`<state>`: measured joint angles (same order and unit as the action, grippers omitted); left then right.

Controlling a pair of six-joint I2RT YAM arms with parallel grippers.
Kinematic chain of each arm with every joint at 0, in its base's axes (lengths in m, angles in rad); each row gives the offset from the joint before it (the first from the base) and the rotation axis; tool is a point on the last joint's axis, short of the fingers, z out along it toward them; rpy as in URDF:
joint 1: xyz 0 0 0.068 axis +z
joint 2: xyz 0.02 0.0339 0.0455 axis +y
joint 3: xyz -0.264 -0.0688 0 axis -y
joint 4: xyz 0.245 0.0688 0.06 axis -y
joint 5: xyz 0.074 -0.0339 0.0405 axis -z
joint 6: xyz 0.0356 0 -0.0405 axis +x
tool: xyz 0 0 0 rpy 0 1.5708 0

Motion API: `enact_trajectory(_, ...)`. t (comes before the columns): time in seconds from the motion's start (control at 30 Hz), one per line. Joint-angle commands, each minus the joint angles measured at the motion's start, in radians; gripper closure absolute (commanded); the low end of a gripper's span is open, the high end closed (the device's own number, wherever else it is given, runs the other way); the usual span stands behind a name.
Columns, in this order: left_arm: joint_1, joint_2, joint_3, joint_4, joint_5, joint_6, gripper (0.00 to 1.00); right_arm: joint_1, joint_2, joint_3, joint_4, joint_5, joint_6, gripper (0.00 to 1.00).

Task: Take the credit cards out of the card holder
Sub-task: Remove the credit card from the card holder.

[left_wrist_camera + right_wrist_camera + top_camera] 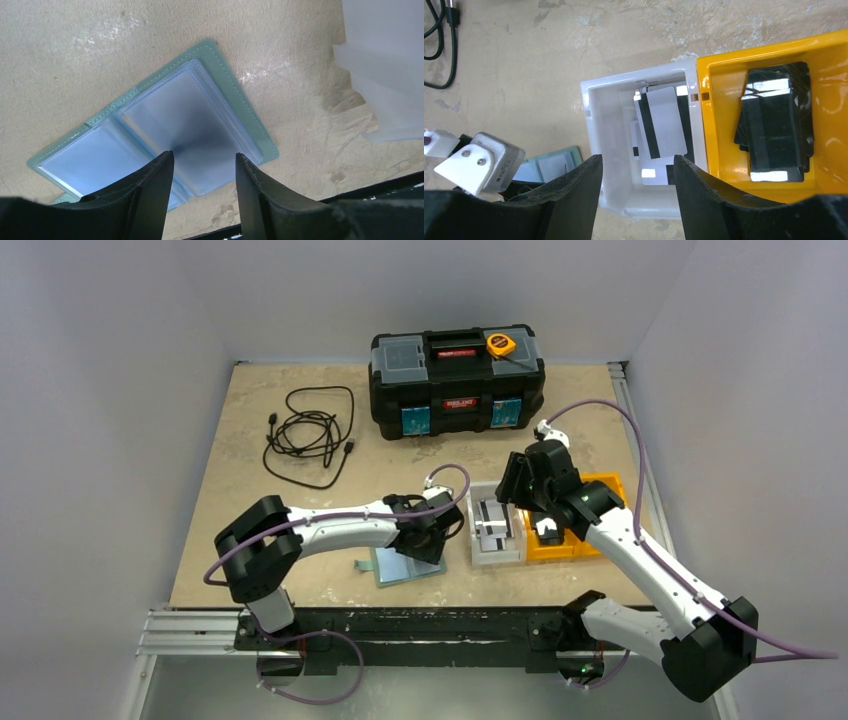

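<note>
- Top external is sitting high above and behind the arm bases, facing the far wall and tilting down; far off, it is taking in the whole table (380,465) and both arms.
- Left wrist is looking down past the left gripper (204,155), very close over the card holder (220,75); the white bin (385,65) is clipping the right edge.
- Right wrist is looking down past the right gripper (636,157), higher up, over the white bin and orange bin (719,125).
- Both wrist views are sharing the white bin and card holder; the top view is covering all of it.
</note>
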<state>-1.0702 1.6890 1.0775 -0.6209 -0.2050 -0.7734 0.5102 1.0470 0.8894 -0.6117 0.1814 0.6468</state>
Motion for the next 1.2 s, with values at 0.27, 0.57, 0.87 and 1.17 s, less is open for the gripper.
enact_trajectory(0.27, -0.015, 0.076, -0.049, 0.024, -0.056, -0.027, 0.82, 0.013, -0.014, -0.039, 0.051, -0.066, 0.013, 0.48)
enact_trajectory(0.57, -0.006, -0.049, -0.122, 0.11, -0.002, -0.031, 1.0, 0.215, 0.041, -0.063, 0.141, -0.099, 0.105, 0.5)
enact_trajectory(0.87, 0.067, -0.254, -0.297, 0.295, 0.129, -0.042, 1.0, 0.404, 0.165, -0.074, 0.291, -0.142, 0.196, 0.54)
enact_trajectory(1.17, 0.134, -0.392, -0.449, 0.452, 0.24, -0.046, 1.0, 0.453, 0.29, -0.08, 0.415, -0.177, 0.245, 0.59)
